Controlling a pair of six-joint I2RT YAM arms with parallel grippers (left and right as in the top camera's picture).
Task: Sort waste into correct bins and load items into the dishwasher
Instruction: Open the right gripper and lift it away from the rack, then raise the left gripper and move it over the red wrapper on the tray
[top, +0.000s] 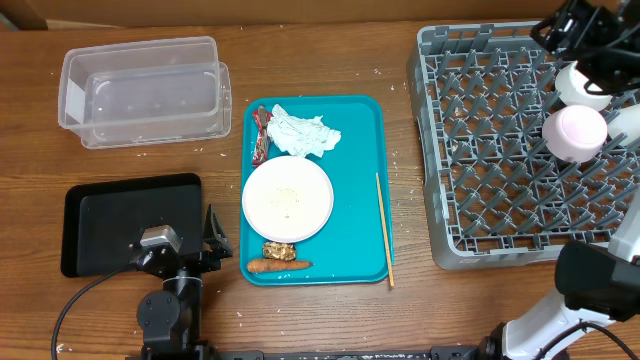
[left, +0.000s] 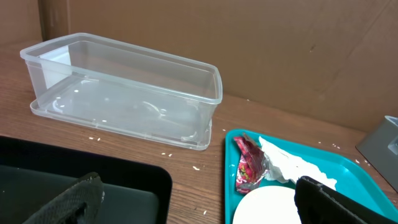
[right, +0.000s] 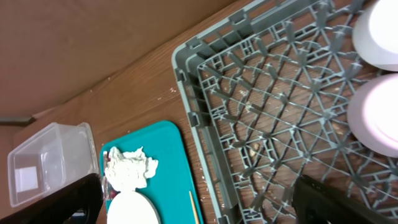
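On the teal tray (top: 355, 150) lie a crumpled white napkin (top: 302, 134), a red-and-white wrapper (top: 262, 133), a white plate (top: 288, 198) with a few rice grains, a brown food lump (top: 278, 250), an orange carrot stick (top: 278, 266) and a thin wooden stick (top: 384, 228). Three white or pale pink round vessels (top: 575, 132) (top: 580, 88) sit in the grey dish rack (top: 490, 160). My left gripper (top: 216, 238) hangs open and empty between the black tray (top: 110, 215) and the teal tray. My right gripper (top: 580, 40) is open and empty above the rack's far right, over the vessels (right: 376, 115).
The clear plastic tub (top: 140, 90) stands empty at the back left, also close in the left wrist view (left: 124, 93). Crumbs dot the wooden table. A cardboard wall backs the table. My left arm's base (top: 165, 310) sits at the front edge.
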